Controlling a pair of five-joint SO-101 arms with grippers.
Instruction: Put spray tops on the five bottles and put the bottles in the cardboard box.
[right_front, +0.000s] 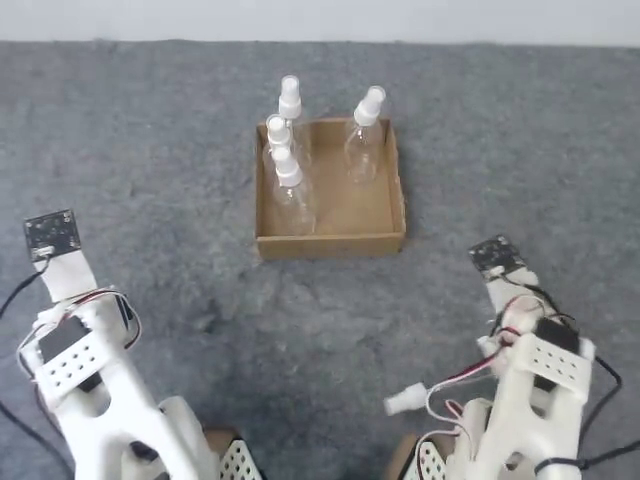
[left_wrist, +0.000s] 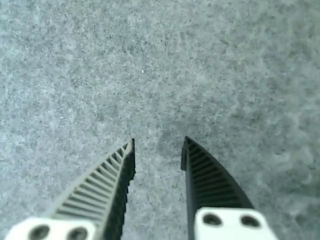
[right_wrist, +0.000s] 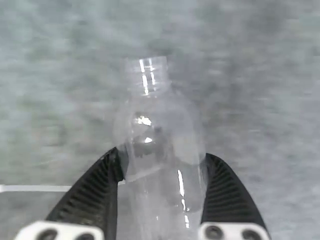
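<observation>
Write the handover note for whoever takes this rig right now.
Left gripper: jaws open, holding nothing.
Right gripper: shut on an uncapped bottle.
Done: four capped bottles stand in the cardboard box.
A loose spray top lies beside the right arm.
Left to do: fit that top on the held bottle, then box it as the fifth.

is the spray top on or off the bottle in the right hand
Off. The bottle in the right hand ends in a bare, open neck with no top on it.
</observation>
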